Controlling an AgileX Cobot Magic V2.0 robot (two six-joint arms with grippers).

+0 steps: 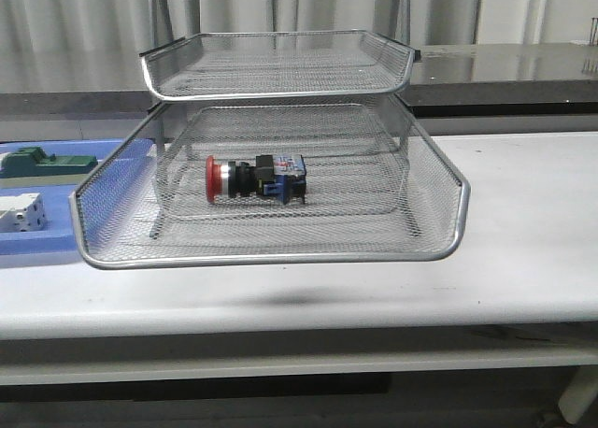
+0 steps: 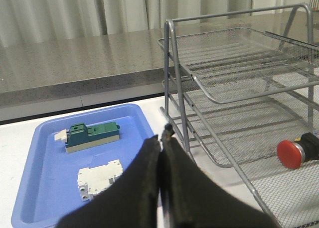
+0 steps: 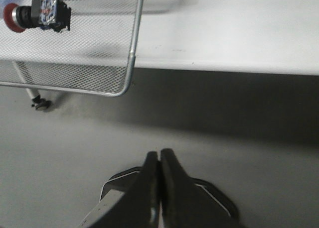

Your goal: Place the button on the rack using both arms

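Lying on its side in the bottom tier of the rack (image 1: 280,250), the button (image 1: 255,178), long axis running left-right, red head pointing left. Sitting clear of it, left gripper (image 2: 162,138) and right gripper (image 3: 159,161), both pinched closed, holding nothing; left seeming nearer.

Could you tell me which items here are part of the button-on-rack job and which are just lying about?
Part of the job:
- button, lying on its side in a rack tray
- rack
- left gripper and right gripper, both shut and empty

Lying about:
- blue tray
- green block
- white block
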